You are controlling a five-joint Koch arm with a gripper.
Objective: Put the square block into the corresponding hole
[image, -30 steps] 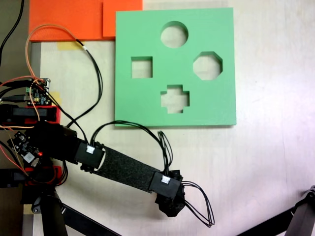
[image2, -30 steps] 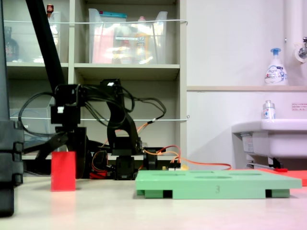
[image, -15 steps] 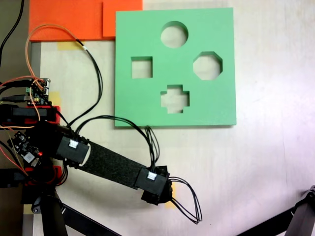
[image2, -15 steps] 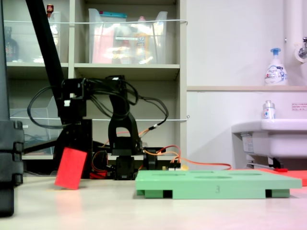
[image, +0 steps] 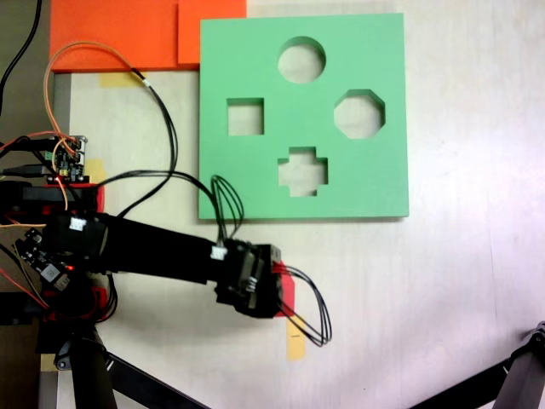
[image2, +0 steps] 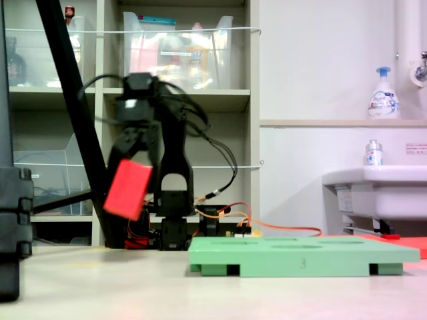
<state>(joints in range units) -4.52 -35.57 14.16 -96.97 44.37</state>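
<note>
Where a second earlier the red foam cube (image2: 128, 189) had stood on the tabletop (image2: 200, 287), I now had it pinched in my gripper (image2: 137, 175) and lifted clear, tilted, as the second exterior view showed. From above, only a red sliver showed under my wrist, just below the green foam board (image: 255, 183). That settled the pickup; the square cutout (image: 245, 117) remained empty, across the board, so carrying and levelling were left.
</note>
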